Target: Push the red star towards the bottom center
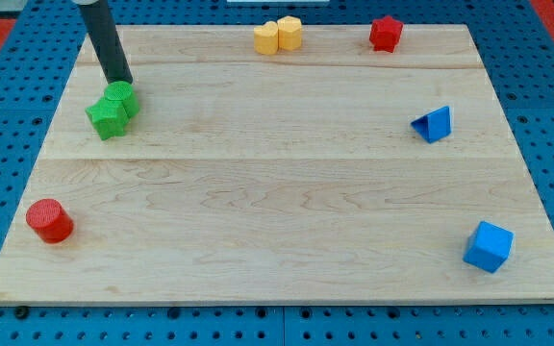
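Note:
The red star [386,33] lies near the top edge of the wooden board [277,211], toward the view's right. My tip [120,81] is at the view's top left, far from the star. It touches or nearly touches the upper edge of two green blocks [113,109] that sit pressed together.
Two yellow blocks [278,36] sit together at the top centre. A blue triangular block [434,124] is at the right, a blue cube [489,246] at the bottom right. A red cylinder [49,220] stands at the bottom left.

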Robot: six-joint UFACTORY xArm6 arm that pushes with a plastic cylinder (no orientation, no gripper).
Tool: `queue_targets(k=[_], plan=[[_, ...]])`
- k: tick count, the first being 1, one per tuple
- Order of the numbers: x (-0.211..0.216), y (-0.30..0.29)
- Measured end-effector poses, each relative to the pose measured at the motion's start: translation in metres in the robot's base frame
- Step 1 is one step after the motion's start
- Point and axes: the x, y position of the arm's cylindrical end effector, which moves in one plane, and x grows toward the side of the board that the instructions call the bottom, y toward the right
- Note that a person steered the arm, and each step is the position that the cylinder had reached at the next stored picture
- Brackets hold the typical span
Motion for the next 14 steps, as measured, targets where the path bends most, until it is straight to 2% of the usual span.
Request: queue_targets(k=[2,3,5,7,9,10,11,12,13,14], plan=[[-0.006,0.098],[-0.006,0.124],[-0.005,0.135],[0.016,0.255],[0.016,0.269],[0.007,0.365],[-0.024,0.460],[-0.104,0.497],[-0.124,0.500],[-0.124,0.476]])
